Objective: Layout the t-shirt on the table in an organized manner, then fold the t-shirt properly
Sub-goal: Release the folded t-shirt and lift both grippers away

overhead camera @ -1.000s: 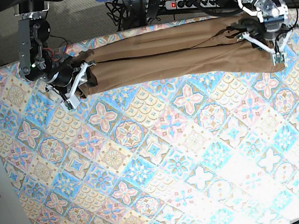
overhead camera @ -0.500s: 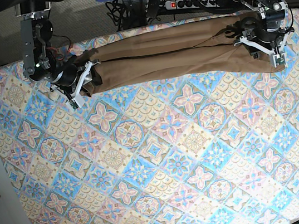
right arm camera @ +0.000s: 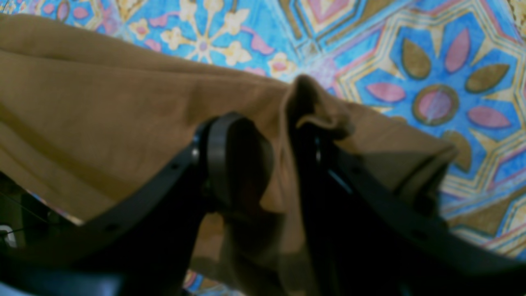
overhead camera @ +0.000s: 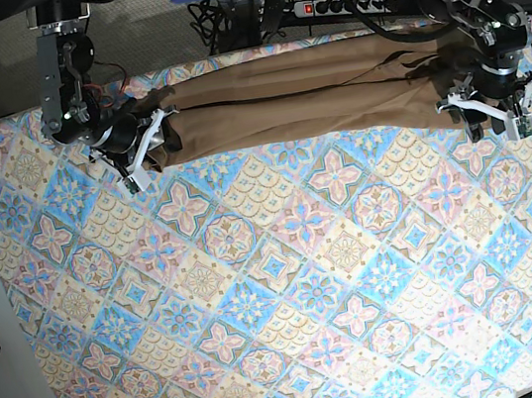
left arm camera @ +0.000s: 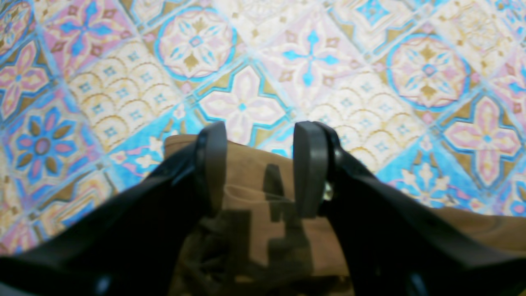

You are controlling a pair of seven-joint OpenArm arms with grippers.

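T-shirt (overhead camera: 312, 102), one, folded into a long band along the bench's (overhead camera: 281, 297) far edge.
Two grippers: right gripper (right arm camera: 263, 164) jaws parted at one end; left gripper (left arm camera: 257, 168) jaws parted above the other. Near bench lies bare.

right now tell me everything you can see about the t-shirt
The t-shirt is plain tan-brown soft cloth, no print showing. It lies folded lengthwise into a long narrow band along the far edge of the table, with a crease running down its length. The right gripper has a bunched fold of one end between its fingers. At the other end the left gripper stands open over the shirt's corner, apparently not gripping it.
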